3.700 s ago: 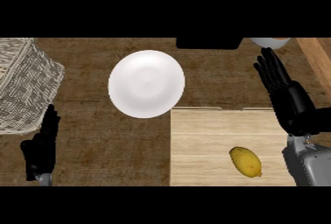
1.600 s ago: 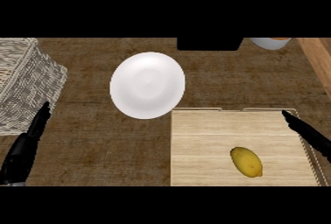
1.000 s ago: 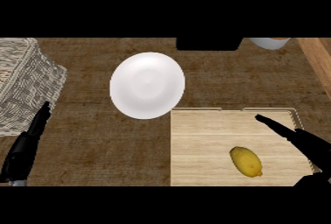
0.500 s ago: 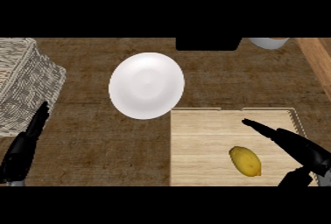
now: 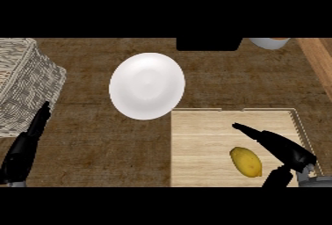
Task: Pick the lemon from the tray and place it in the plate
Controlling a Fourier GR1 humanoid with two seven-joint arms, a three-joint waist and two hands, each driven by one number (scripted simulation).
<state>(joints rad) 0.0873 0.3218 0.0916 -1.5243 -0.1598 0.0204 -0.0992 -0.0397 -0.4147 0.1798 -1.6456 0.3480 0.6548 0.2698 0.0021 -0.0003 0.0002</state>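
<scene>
Yellow lemon [image 5: 246,161] lies on the tray [image 5: 201,145], not yet lifted. Our right hand [image 5: 285,151] hovers just beside it, fingers spread, thumb apart, holding nothing. Plate [image 5: 146,85] sits bare beyond the tray's far left corner. Grasp, carry and placing all remain. Left hand [image 5: 24,147] rests well left of the tray, fingers straight.

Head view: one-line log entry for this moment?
lemon: on tray | right hand: open beside lemon | left hand: open, idle | plate: empty
</scene>
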